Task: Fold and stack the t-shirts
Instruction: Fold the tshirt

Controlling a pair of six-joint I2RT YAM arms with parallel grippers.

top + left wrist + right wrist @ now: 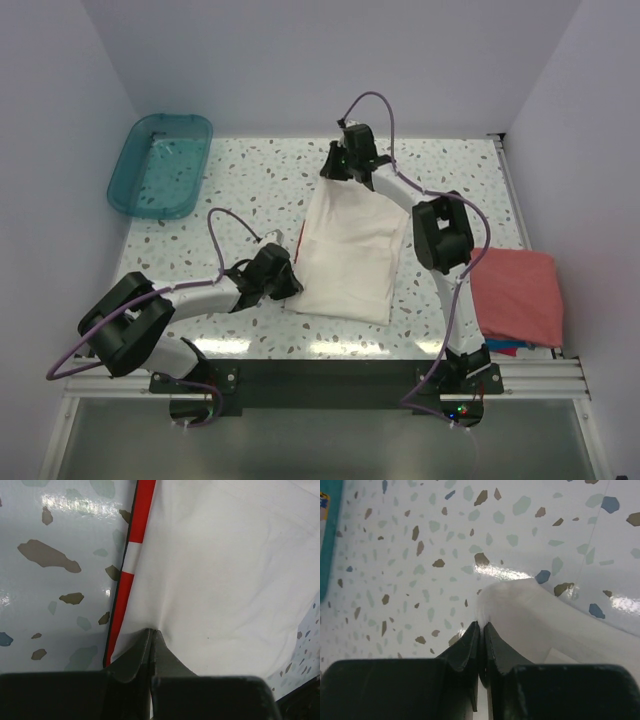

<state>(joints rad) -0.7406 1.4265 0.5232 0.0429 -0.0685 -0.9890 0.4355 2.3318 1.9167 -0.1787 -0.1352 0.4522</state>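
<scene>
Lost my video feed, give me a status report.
Left end effector shut on cream-white shirt, near edge. Right end effector shut on far corner. Salmon-red shirt lies right. Nothing obstructing.

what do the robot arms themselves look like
The left arm and right arm share a look: white links between bulky black joint housings, a thin purple cable looping along each. The left gripper and right gripper have dark tapered jaws on a black block.

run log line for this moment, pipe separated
step: folding cream-white shirt | left gripper: shut on near-left edge | right gripper: shut on far corner | salmon-red shirt: folded, on blue shirt
</scene>
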